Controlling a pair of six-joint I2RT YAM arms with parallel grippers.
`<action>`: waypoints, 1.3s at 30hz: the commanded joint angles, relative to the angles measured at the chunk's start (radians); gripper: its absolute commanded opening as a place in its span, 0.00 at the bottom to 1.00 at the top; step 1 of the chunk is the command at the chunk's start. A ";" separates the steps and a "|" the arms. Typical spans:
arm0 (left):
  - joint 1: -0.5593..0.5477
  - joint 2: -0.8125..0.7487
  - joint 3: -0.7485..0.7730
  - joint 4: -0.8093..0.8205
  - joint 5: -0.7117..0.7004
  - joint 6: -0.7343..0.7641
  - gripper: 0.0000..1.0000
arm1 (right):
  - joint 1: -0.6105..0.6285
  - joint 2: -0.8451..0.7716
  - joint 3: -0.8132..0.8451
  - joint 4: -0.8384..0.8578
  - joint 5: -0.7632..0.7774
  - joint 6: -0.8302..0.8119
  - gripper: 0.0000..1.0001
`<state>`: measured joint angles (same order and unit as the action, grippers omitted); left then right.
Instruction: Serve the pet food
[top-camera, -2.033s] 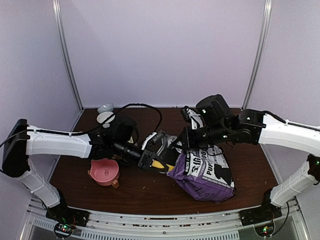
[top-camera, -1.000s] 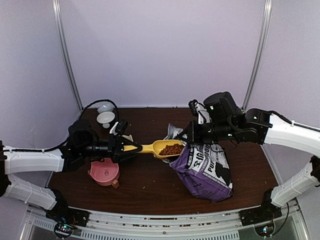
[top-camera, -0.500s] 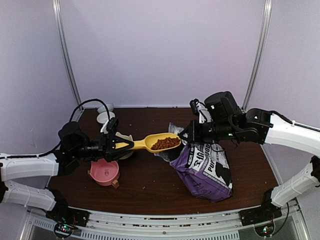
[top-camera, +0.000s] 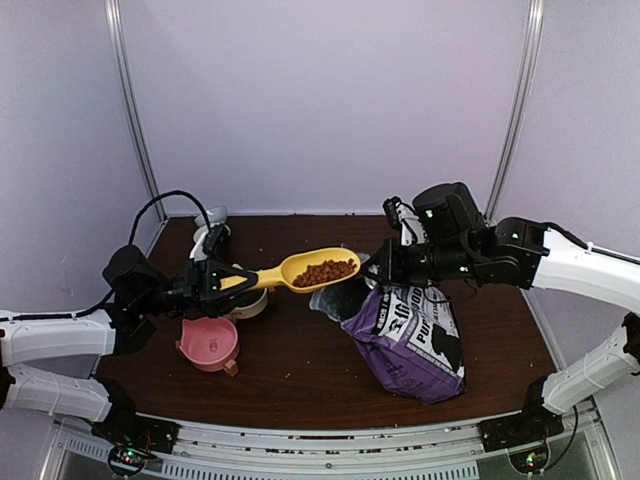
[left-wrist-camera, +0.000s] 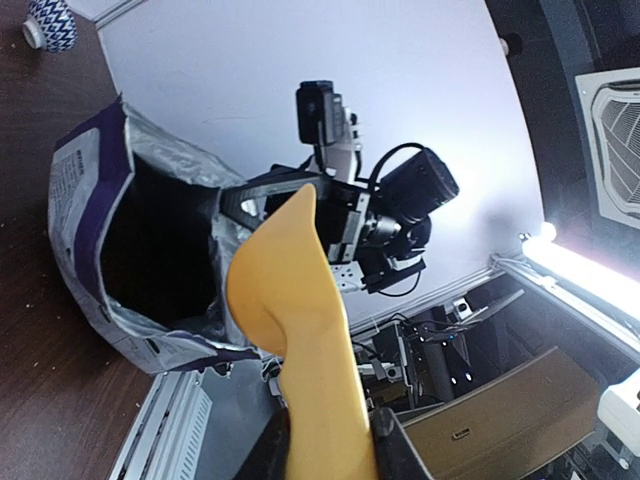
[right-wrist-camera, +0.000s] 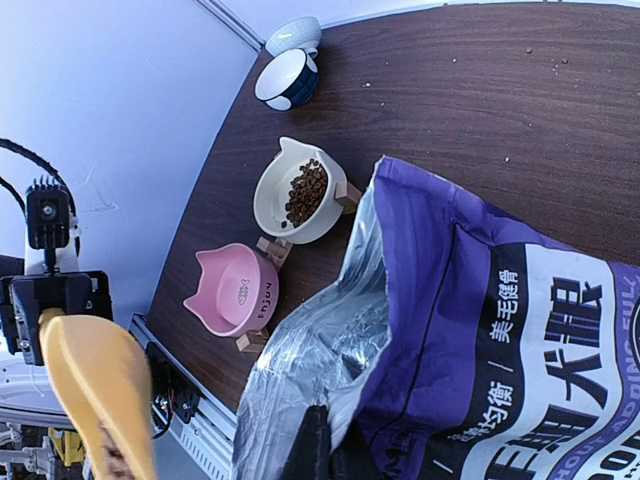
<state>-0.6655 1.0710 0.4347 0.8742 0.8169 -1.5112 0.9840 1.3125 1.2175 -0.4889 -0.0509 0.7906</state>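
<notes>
At the middle of the top view, the pet food (top-camera: 325, 271) lies heaped in the cup of a yellow scoop (top-camera: 300, 270), which is held in the air above the desk (top-camera: 300, 372). The left fingers (top-camera: 220, 277) are clamped on the scoop's handle. More kibble sits in a white bowl (right-wrist-camera: 300, 190), just beside a pink bowl (right-wrist-camera: 232, 300). Toward the right, the right fingers (right-wrist-camera: 318, 448) pinch the open rim of the purple bag (top-camera: 415, 335).

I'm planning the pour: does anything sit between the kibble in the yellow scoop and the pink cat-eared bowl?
Nothing visible. The left claw holds the yellow plastic scoop of reddish-brown kibble pellets in open air; the empty pink cat-eared bowl stands uncovered.
</notes>
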 joint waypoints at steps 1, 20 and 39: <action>0.009 0.013 -0.018 0.253 0.014 -0.084 0.00 | -0.008 -0.041 0.000 0.084 0.029 -0.001 0.00; 0.188 -0.222 -0.044 -0.247 -0.074 0.069 0.00 | -0.010 -0.046 -0.010 0.076 0.038 0.004 0.00; 0.624 -0.447 -0.182 -0.723 -0.053 0.220 0.00 | -0.019 -0.044 -0.009 0.072 0.033 0.001 0.00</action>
<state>-0.0887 0.6376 0.2604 0.2279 0.7589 -1.3708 0.9756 1.2976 1.2049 -0.4808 -0.0475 0.7929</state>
